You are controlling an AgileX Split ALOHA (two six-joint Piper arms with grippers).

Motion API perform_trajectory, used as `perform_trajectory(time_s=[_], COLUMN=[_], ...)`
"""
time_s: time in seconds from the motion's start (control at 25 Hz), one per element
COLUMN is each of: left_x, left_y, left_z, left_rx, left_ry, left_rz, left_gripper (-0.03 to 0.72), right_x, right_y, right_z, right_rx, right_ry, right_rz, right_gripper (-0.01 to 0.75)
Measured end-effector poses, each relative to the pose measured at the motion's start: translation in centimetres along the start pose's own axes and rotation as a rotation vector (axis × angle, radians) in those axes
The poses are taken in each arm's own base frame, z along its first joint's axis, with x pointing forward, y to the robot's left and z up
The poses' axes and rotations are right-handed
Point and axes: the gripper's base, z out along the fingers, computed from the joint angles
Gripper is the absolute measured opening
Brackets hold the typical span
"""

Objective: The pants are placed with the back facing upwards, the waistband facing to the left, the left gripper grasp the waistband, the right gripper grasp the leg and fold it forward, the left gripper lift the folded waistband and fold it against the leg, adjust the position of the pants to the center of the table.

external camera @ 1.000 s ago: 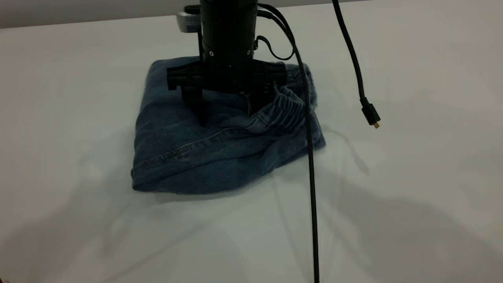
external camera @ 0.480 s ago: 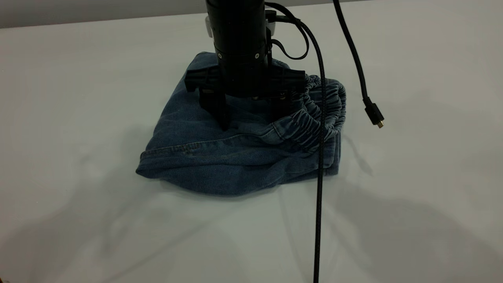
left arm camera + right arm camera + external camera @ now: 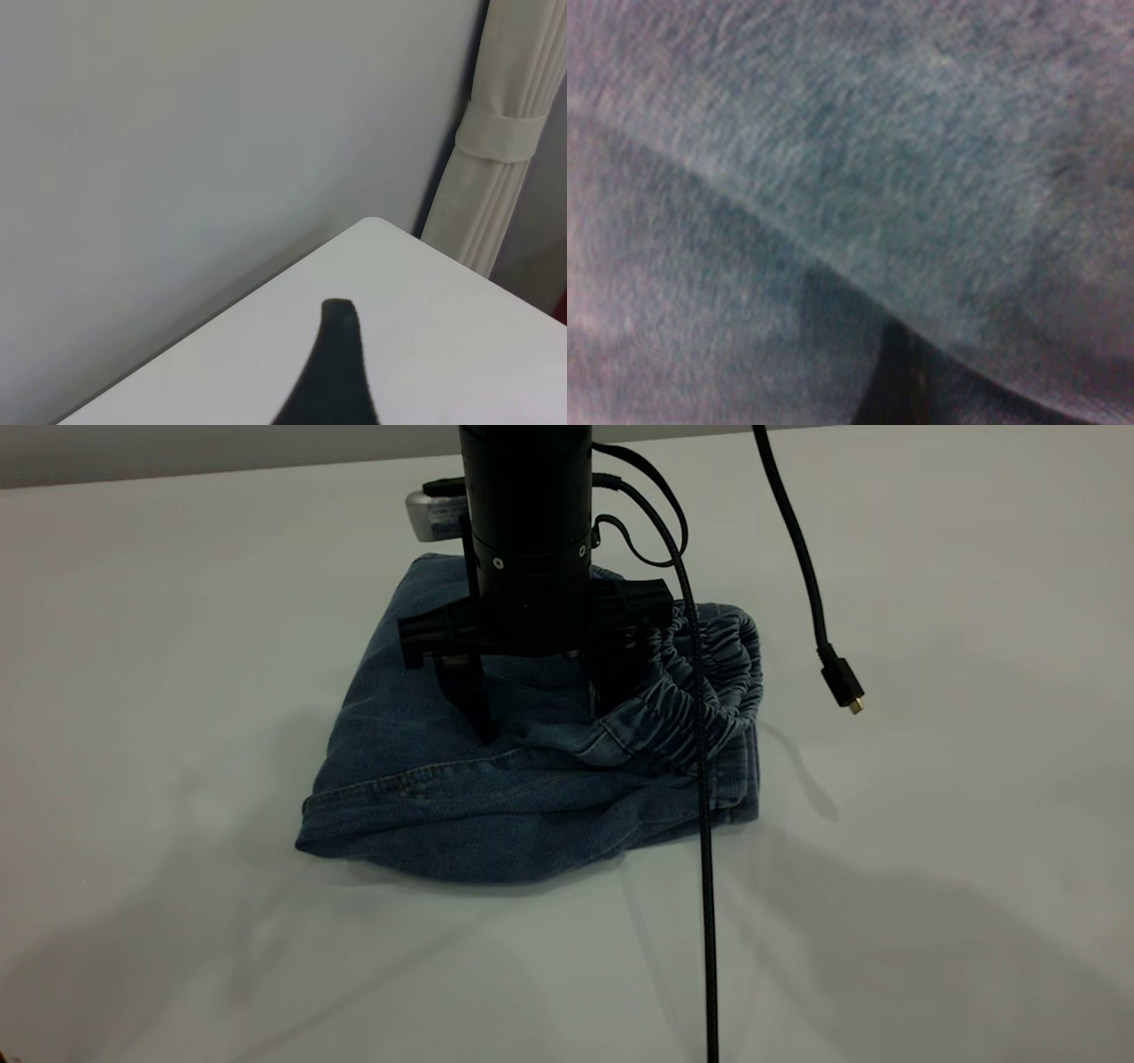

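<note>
The blue denim pants lie folded into a compact bundle on the white table. Their gathered elastic waistband sits on top at the bundle's right side. My right gripper points straight down onto the bundle, open, with both fingertips pressed into the denim and one beside the waistband. Denim fills the right wrist view. My left gripper is out of the exterior view. Its wrist view shows only a dark part of it over a bare table corner.
A black cable runs from the right arm down across the bundle's right side to the front edge. A second cable hangs at the right, its plug in the air. Beyond the table corner are a wall and a tied curtain.
The right gripper, pressed on the bundle, dragged it to the right, then back a little left and toward the camera. The bundle turned slightly with it.
</note>
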Motion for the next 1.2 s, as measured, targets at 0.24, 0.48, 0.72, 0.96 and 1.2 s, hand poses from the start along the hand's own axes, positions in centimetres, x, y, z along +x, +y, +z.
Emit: perform_trajectory(time_s=[0.24,0.48,0.72,0.96,1.2], left_x=[0.0,-0.1,-0.3,-1.2,-1.2], left_y=[0.0,0.1,-0.3,-1.3,-2.6], left_z=[0.0,0.0,-0.5,-2.9,-6.0], left_rx=[0.000,-0.011,0.008,0.023,0.041], left_ry=[-0.001,-0.010,-0.009,-0.020,0.070], left_rz=[0.000,-0.005,0.022,0.082,0.093], left_gripper=[0.581,0.581,0.581,0.581,0.581], right_x=[-0.1,-0.4,0.1,2.5,5.9], right_y=[0.1,0.0,-0.3,-1.2,-2.1], right_z=[-0.9,-5.5,-12.5,-20.7,-27.3], right_rx=[-0.008,0.010,0.017,0.021,-0.062], right_ry=[-0.015,-0.097,-0.189,-0.235,-0.344], right_rz=[-0.055,-0.089,-0.178,-0.352,-0.416], right_gripper=[0.538,0.536,0.536,0.536,0.510])
